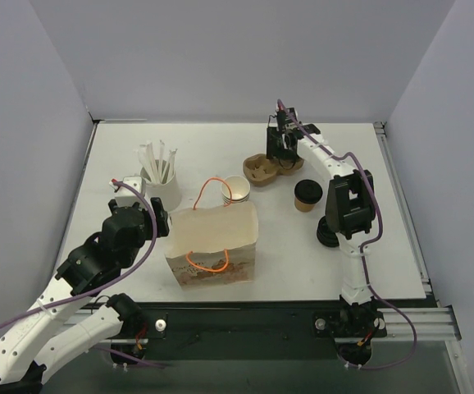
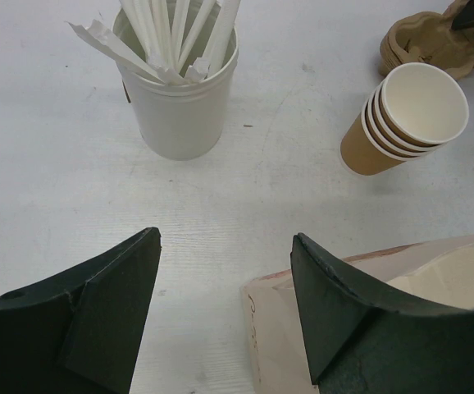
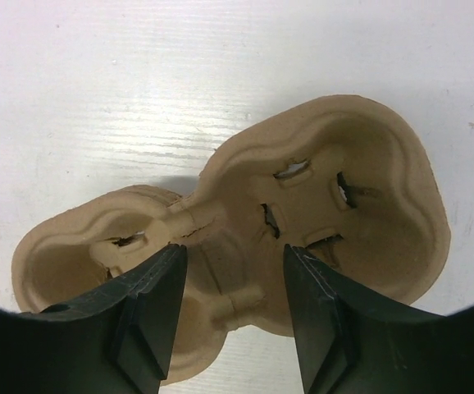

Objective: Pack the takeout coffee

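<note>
The takeout coffee (image 1: 307, 195), a tan cup under a black lid, stands upright on the table right of centre, apart from both grippers. My right gripper (image 1: 282, 148) is open over a brown pulp cup carrier (image 1: 266, 170). In the right wrist view its jaws (image 3: 234, 250) stand either side of the carrier's (image 3: 327, 189) middle bridge, with nothing held. My left gripper (image 1: 151, 217) is open and empty at the left edge of the open paper bag (image 1: 214, 246). In the left wrist view the gripper (image 2: 225, 238) is over bare table, with the bag's corner (image 2: 286, 328) under its right finger.
A nested stack of tan cups (image 1: 235, 190) stands upright behind the bag and also shows in the left wrist view (image 2: 409, 115). A white cup of wrapped straws (image 1: 161, 176) stands at the left (image 2: 180, 90). A dark round object (image 1: 327, 233) sits by the right arm.
</note>
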You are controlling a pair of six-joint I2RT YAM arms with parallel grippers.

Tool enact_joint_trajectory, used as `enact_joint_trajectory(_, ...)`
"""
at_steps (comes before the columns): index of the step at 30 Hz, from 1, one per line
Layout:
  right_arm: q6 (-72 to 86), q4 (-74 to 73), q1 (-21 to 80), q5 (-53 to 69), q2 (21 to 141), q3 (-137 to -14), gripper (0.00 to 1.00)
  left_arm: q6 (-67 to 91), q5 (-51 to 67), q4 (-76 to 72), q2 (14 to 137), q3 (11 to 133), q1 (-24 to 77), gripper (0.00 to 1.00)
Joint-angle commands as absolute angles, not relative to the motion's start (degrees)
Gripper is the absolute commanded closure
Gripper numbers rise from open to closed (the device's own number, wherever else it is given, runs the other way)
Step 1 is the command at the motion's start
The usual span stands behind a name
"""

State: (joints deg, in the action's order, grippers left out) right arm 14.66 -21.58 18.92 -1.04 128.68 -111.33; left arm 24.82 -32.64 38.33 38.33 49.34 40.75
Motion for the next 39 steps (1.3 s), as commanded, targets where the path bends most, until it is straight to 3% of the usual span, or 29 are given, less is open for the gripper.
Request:
enact_joint_trajectory(1,12.48,-22.85,18.46,2.98,127.44,-114.08,0.48,25.14,-32.26,36.47,38.15,50.01,40.52,0.25)
enact_joint_trajectory(24,8.00,-22.68,18.46,5.98,130.78,-115.49,0.45,24.96,-32.26,35.77,39.20,50.01,40.52,0.25)
enact_joint_trajectory(32,7.73,-22.76,18.46,5.80,131.40,-115.75,0.50,24.79,-32.52,35.60,39.20,49.66,40.52,0.25)
enact_joint_trajectory(34,8.00,-22.76,18.54,5.36,131.14,-115.75,0.56,24.79,-32.52,35.51,39.29,49.66,40.52,0.25)
enact_joint_trajectory(39,8.87,-23.03,18.81,3.17,128.77,-115.58,0.57,24.70,-32.52,35.60,39.38,49.66,40.52,0.25)
